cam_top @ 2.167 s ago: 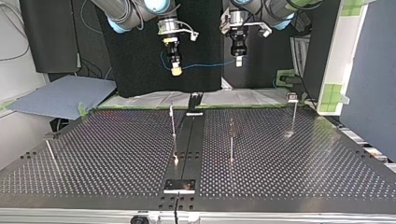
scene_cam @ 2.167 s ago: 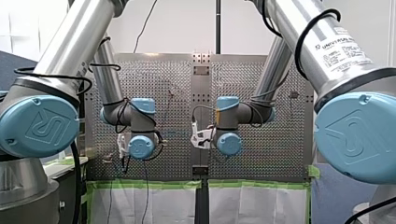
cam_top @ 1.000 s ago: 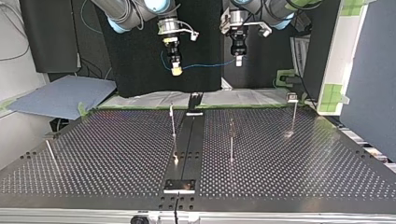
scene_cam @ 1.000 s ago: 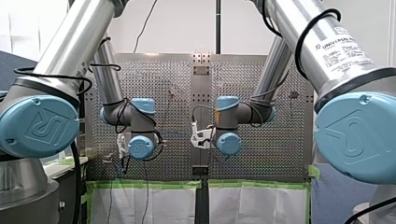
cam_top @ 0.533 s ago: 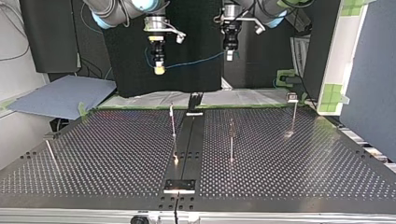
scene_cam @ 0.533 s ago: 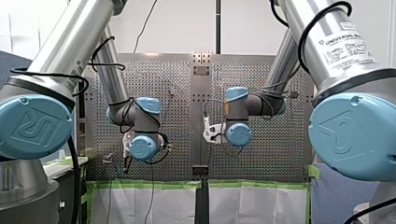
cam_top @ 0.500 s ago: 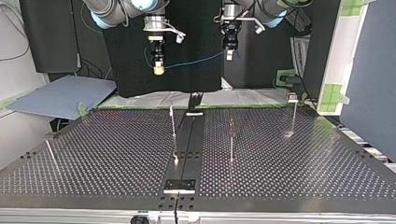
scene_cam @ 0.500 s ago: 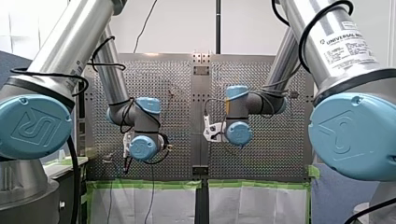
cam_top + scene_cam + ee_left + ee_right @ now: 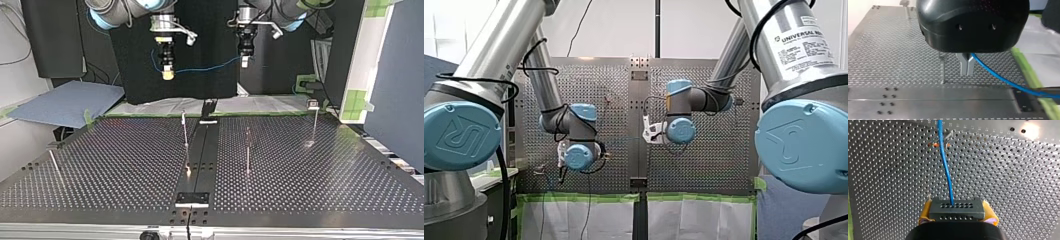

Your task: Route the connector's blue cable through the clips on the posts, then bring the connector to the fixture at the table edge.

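Front view: my left arm (image 9: 579, 157) and my right arm (image 9: 681, 131) sit further right than before. Top view: the blue cable (image 9: 210, 66) spans between them, high above the surface (image 9: 125, 160) and posts (image 9: 247, 147). Left wrist view: my left jaws are closed on the cable. Right wrist view: my right jaws' yellow pads (image 9: 925, 213) clamp the connector (image 9: 957, 208).

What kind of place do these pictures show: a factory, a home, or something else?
Most likely a robotics lab or test cell. My left arm and my right arm, both industrial, reach over a perforated table with thin posts, and green tape runs along its edge.
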`<act>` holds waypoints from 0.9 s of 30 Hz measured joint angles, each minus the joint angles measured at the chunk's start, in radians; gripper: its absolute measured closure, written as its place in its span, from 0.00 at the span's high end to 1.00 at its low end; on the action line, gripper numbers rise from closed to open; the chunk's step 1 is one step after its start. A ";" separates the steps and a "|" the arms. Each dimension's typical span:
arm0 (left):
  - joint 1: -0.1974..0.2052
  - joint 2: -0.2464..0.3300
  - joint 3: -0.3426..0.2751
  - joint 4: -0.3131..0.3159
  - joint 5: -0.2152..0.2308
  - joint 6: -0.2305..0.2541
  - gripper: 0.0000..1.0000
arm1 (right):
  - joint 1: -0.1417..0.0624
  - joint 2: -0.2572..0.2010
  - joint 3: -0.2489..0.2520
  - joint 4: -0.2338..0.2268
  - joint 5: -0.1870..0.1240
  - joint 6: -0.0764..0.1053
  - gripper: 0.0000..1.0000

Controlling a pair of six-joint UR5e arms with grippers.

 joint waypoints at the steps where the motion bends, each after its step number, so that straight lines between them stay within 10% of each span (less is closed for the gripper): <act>1: 0.001 0.006 0.007 0.000 -0.001 -0.005 0.00 | 0.003 0.000 -0.007 0.001 -0.002 0.002 0.00; 16: 0.045 0.128 0.075 -0.108 -0.083 -0.019 0.00 | -0.005 -0.021 -0.086 0.021 -0.060 0.088 0.00; 27: 0.073 0.190 0.164 -0.209 -0.139 -0.014 0.00 | -0.019 -0.018 -0.161 0.077 -0.110 0.098 0.00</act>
